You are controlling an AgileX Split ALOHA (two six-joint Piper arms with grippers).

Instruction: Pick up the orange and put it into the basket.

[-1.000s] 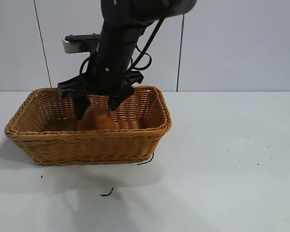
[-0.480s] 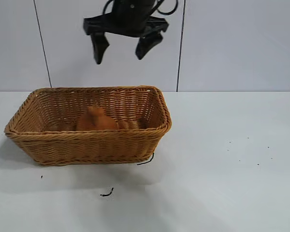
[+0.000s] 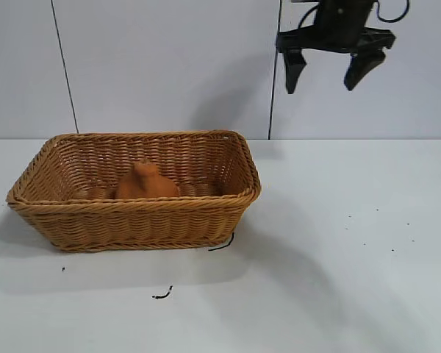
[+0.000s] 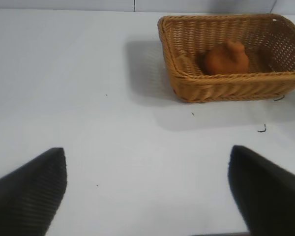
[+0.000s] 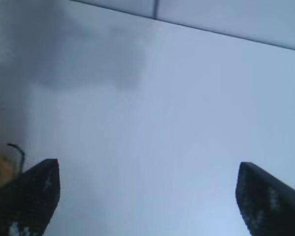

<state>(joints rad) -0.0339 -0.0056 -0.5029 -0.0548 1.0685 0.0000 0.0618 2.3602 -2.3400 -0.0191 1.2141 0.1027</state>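
**Right gripper high and empty, orange in the basket**

Your right gripper (image 3: 329, 71) hangs high above the white table (image 3: 353, 257), up against the pale wall panels, well to the right of the basket, with its two black fingers (image 3: 292, 70) spread wide and nothing between them. From its own wrist camera you see only bare tabletop between the two dark fingertips (image 5: 29, 196). The dull orange-brown lump with a small knobbed top, your orange (image 3: 146, 182), sits upright inside the large tan woven wicker basket (image 3: 132, 220), near its middle. Your left gripper (image 4: 147, 191) is also open, fingers wide apart over bare table, facing the basket from well away. A few dark wicker scraps (image 3: 162, 295) lie on the table just in front of the basket.
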